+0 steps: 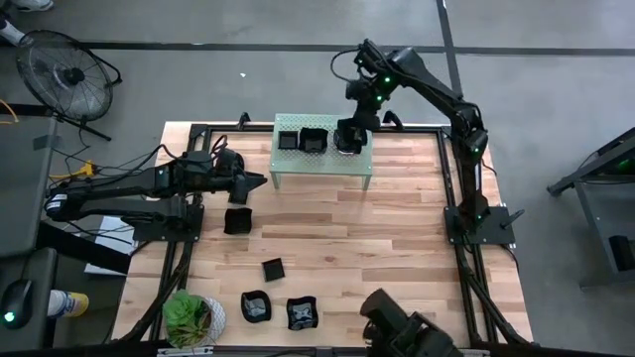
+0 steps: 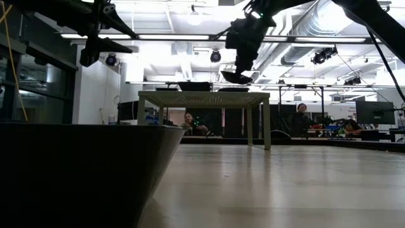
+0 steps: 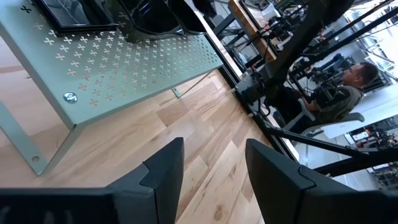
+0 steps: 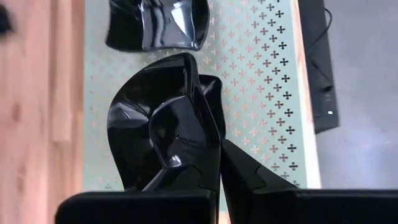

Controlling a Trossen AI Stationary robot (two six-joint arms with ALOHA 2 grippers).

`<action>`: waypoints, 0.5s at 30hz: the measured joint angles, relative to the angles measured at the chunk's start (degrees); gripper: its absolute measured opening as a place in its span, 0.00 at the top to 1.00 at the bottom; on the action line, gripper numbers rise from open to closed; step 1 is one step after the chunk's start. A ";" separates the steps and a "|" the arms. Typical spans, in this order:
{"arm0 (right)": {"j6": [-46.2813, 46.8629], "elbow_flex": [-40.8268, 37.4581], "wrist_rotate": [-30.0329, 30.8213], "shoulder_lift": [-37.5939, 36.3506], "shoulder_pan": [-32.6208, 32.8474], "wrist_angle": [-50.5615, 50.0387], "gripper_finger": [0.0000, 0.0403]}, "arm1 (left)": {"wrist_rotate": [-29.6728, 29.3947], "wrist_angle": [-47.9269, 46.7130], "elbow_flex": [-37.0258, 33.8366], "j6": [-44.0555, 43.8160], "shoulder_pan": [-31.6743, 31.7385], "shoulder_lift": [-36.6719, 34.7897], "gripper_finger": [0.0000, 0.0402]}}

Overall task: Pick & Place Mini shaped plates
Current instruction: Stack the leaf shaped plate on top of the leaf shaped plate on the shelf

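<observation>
My right gripper (image 1: 352, 127) is over the right part of the pale green perforated shelf (image 1: 322, 164), shut on a glossy black mini plate (image 4: 155, 134). In the low view this plate (image 2: 237, 77) hangs a little above the shelf top (image 2: 202, 96). Three more black plates (image 1: 288, 141) (image 1: 314, 141) rest on the shelf. Several others lie on the wooden table, among them one (image 1: 238, 220) near my left gripper and one (image 1: 273, 268) nearer the front. My left gripper (image 1: 256, 181) hovers open left of the shelf, with nothing between its fingers (image 3: 165, 171). My right gripper pinches the plate's raised rim (image 4: 208, 127) between its two fingers, one finger (image 4: 180, 177) inside the dish and one (image 4: 249, 174) outside. The fingers come slanting down from above. The plate is tilted and clear of the shelf.
A potted green plant (image 1: 189, 317) stands at the near left corner of the table. Two plates (image 1: 256, 305) (image 1: 302, 313) lie by the front edge. A dark frame (image 1: 451, 178) borders the table. People sit in the room behind the table (image 2: 302, 111).
</observation>
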 joint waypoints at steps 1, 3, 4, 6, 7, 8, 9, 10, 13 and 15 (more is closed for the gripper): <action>-0.62 0.00 1.03 0.00 0.39 0.00 1.00 | 0.01 0.00 0.00 0.00 -0.01 0.01 0.58; -1.41 -0.54 2.59 -0.03 1.15 0.70 1.00 | 0.01 0.00 0.00 0.02 0.01 0.01 0.58; -1.62 -1.02 2.94 -0.07 1.41 1.11 1.00 | 0.01 0.00 0.00 0.02 -0.01 0.01 0.58; -1.61 -2.10 2.88 -0.07 1.44 1.50 1.00 | 0.01 -0.01 0.00 0.04 -0.01 0.01 0.58; -1.10 -2.82 2.89 -0.07 1.44 2.05 1.00 | 0.04 0.00 0.00 0.04 0.00 -0.01 0.58; -0.39 -3.46 2.84 -0.07 1.38 2.75 1.00 | 0.04 0.00 0.00 0.04 0.00 0.00 0.58; 0.33 -4.06 2.81 -0.07 1.36 3.30 1.00 | 0.04 0.00 0.00 0.04 -0.01 0.01 0.58; 0.85 -4.62 2.79 -0.07 1.30 3.58 1.00 | 0.08 0.00 0.00 0.04 -0.01 0.00 0.58; 2.22 -6.06 2.43 -0.07 1.26 3.74 1.00 | 0.23 -0.02 0.00 0.04 -0.01 0.01 0.58; 2.41 -6.73 2.27 -0.07 1.30 3.80 1.00 | 0.23 -0.02 0.00 0.04 -0.01 0.01 0.58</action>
